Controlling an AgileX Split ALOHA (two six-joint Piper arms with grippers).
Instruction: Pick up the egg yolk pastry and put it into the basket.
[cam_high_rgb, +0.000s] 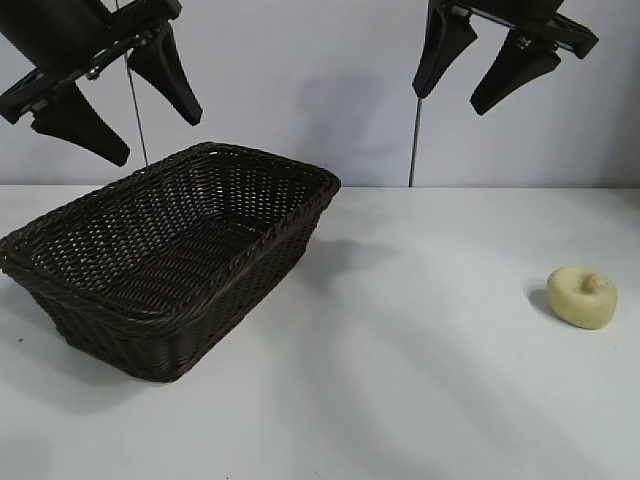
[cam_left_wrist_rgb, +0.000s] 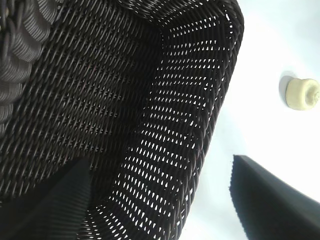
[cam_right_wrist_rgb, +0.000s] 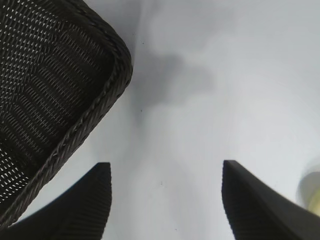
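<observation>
- high above the white worktop (cam_high_rgb: 420, 380), the right pincer (cam_high_rgb: 487, 62) hangs open and empty; the left pincer (cam_high_rgb: 115, 95), also open, hovers over the dark brown woven wicker basket (cam_high_rgb: 165, 250).
- the small pale yellow egg yolk pastry (cam_high_rgb: 582, 296) sits well apart from the basket, at the right; probably light and crumbly, so grip its sides gently.

The basket (cam_high_rgb: 170, 260) is dark woven wicker, rough and faintly shiny, with a braided rim. The pastry (cam_high_rgb: 582, 296) looks smooth, matt and doughy. The counter (cam_high_rgb: 420, 380) is a smooth white surface with a dull sheen.
</observation>
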